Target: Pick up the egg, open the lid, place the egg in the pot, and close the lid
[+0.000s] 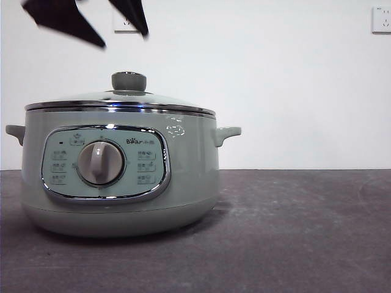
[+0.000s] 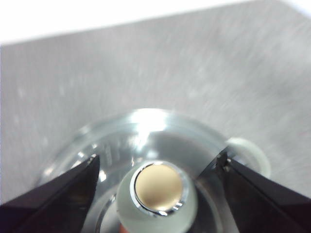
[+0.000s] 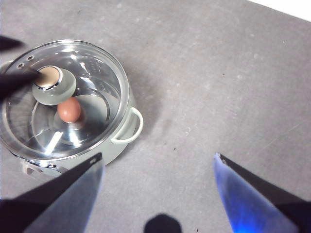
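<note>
A: Where do we find the egg (image 3: 69, 109)?

B: Inside the pot (image 1: 183, 183), under the seated lid (image 3: 97, 97), at 6 o'clock of the knob (image 1: 128, 81) in the right wrist view.

A: And the 2 grippers?

B: The left gripper (image 2: 158, 167) hangs above the knob, jaws spread wide, holding nothing. The right gripper (image 3: 158, 162) hovers over the desk (image 3: 218, 73), jaws wide and empty.

A: Handling?

B: We judge the glass lid rigid, slippery and breakable; grip its knob.
</note>
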Motion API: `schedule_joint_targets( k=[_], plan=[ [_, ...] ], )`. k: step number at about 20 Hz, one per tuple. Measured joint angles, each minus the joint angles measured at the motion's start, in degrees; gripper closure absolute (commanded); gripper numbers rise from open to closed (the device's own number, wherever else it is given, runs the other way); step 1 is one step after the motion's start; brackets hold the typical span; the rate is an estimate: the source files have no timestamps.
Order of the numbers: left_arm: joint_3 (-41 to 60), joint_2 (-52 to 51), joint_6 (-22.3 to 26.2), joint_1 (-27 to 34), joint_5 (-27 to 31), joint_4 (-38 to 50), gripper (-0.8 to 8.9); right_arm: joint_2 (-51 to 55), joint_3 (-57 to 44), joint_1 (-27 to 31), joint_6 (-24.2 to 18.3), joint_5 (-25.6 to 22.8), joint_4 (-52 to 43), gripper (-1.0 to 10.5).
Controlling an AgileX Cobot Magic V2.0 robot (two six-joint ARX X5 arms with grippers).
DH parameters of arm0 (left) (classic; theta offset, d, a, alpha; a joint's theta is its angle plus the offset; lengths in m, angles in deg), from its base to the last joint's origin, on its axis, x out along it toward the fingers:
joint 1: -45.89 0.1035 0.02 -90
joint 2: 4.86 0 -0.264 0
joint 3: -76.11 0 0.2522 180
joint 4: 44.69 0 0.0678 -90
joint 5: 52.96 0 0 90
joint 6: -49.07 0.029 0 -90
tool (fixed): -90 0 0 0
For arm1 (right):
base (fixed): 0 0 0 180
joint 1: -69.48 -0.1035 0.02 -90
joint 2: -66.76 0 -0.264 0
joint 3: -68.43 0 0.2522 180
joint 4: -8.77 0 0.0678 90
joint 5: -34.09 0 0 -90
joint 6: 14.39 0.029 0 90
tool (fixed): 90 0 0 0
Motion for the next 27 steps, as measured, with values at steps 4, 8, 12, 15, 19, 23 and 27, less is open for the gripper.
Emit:
schedule_joint_targets(
  k=[4, 8, 12, 15, 19, 23, 27],
  plan=[
    [-0.11, -9.62, 2.32, 0.00, -0.59, -6.97, 4.41, 6.43, -13.38, 0.00, 1.03, 0.02, -9.99, 6.9],
    [-0.11, -16.31, 5.73, 0.00, -0.39, -12.55, 8.27, 11.89, -29.55, 0.00, 1.38, 0.00, -20.52, 9.6],
    [0.70, -18.69, 7.52, 0.00, 4.17, -16.15, 8.22, 17.07, -43.58, -0.02, 1.40, 0.00, -33.77, 9.6],
    [6.34, -22.64, 7.78, 0.00, 5.51, -13.62, 8.21, 22.32, -53.72, -0.02, 1.42, -1.27, -44.94, 9.6],
    [17.14, -29.16, 7.82, 0.00, 5.64, -7.15, 8.21, 28.41, -63.06, -0.02, 1.42, -4.28, -52.06, 9.6],
    [20.81, -31.45, 6.95, 0.00, 5.49, -6.23, 8.17, 29.90, -64.96, 0.02, 1.44, -4.28, -52.02, 9.5],
    [20.83, -30.58, 6.64, 0.00, 5.62, -8.98, 8.17, 29.92, -64.96, 0.02, 1.42, -4.28, -52.02, 9.5]
  ],
)
